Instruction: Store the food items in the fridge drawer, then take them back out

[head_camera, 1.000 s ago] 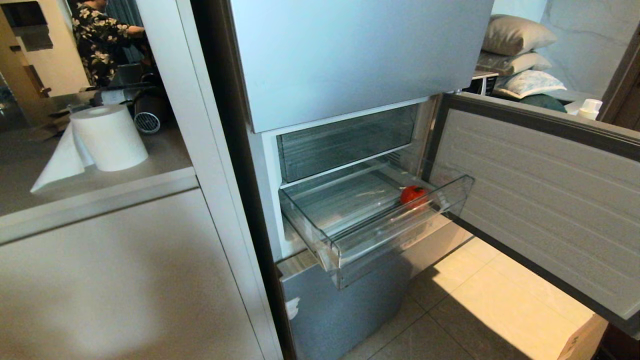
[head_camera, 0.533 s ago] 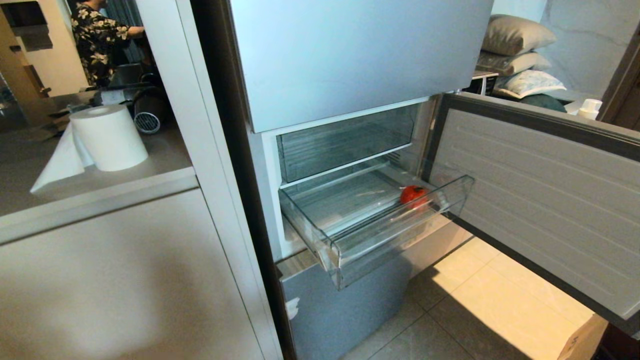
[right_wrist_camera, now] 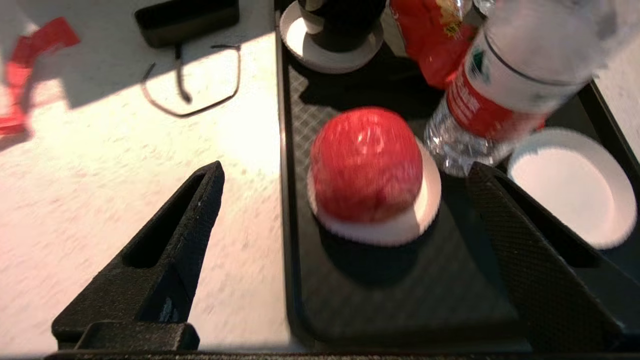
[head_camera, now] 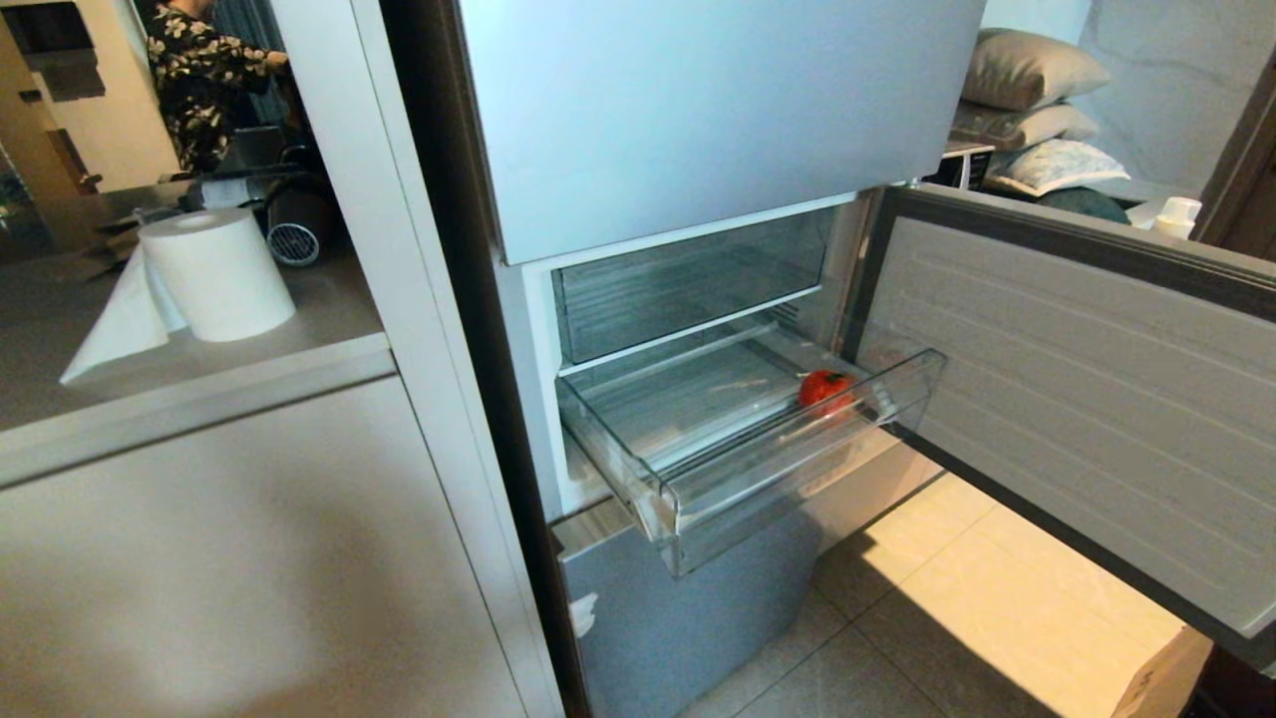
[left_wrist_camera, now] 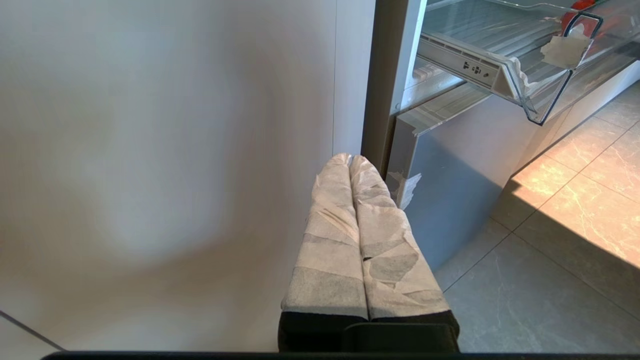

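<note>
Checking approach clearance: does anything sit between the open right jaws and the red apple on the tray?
Nothing visible does. The right gripper stands open above the red apple on its white dish; a water bottle leans close beside it.

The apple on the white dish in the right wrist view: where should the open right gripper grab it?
Probably across the apple's widest middle, coming in at a slant, forward and down. It is round and sits proud of its shallow white dish, and the right gripper is open wider than it. Mind the bottle close beside one finger.
</note>
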